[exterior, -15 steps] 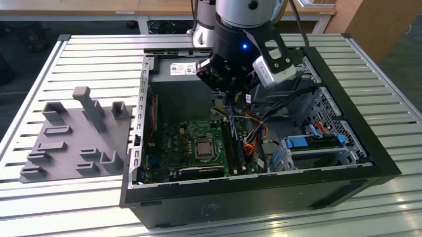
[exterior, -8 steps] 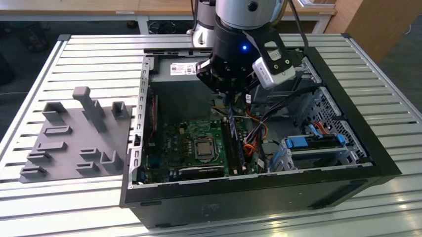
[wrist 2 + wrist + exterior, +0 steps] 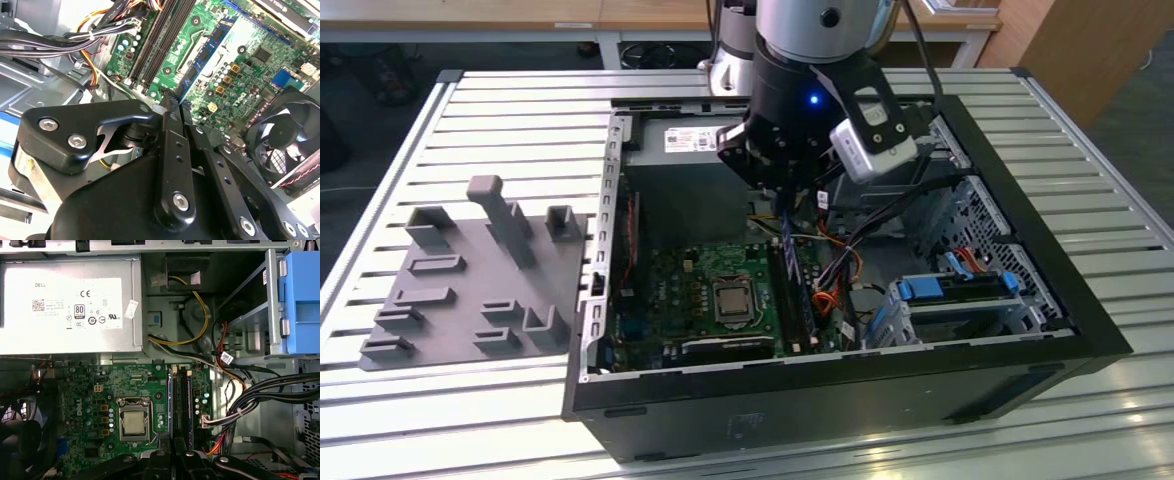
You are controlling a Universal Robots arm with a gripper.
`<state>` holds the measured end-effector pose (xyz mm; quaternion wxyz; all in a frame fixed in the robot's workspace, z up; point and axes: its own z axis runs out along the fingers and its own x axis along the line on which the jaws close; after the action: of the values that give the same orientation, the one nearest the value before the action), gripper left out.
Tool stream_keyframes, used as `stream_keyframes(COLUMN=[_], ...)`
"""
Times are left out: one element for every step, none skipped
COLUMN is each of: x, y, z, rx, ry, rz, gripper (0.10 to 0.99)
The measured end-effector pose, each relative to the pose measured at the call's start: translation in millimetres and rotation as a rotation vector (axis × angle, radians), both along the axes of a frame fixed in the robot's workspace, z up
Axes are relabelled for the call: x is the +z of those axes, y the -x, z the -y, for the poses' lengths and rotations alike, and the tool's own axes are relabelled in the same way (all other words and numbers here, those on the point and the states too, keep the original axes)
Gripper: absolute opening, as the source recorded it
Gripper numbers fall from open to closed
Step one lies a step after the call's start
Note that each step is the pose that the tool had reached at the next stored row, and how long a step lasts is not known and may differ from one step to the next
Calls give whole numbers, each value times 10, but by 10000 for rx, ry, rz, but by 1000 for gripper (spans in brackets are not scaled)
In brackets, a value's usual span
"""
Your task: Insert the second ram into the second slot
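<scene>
My gripper (image 3: 785,200) hangs inside the open computer case (image 3: 1067,300), shut on the second ram (image 3: 787,238), a thin blue stick pointing down at the motherboard. In the second wrist view the ram (image 3: 202,60) runs out from the black fingertips (image 3: 167,100), blue with dark chips along it. The long dark memory slots (image 3: 181,405) lie beside the processor socket (image 3: 134,422), right in front of the gripper (image 3: 172,442). The slots (image 3: 160,40) look bare in the second wrist view. I cannot tell whether the stick touches a slot.
A grey power supply (image 3: 70,305) lies at the far end of the case. Bundled cables (image 3: 250,400) run close beside the slots. Light-blue drive latches (image 3: 961,285) and a fan (image 3: 285,135) flank the board. A grey fixture (image 3: 467,280) sits on the slatted table.
</scene>
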<state>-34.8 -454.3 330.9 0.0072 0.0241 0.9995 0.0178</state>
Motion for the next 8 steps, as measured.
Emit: stream_keyframes(x=[-4, -10, -16, -23, -32, -44, -57, -69], y=[0, 0, 0, 0, -3, -6, -9, -13], z=[0, 2, 4, 5, 6, 8, 10, 13], rx=[1, 1, 2, 1, 2, 7, 19, 38], ry=[0, 0, 0, 0, 0, -1, -1, -1], rz=[-4, -9, -12, -14, -21, -27, -42, -83], gripper=[137, 137, 137, 137, 137, 137, 137, 137])
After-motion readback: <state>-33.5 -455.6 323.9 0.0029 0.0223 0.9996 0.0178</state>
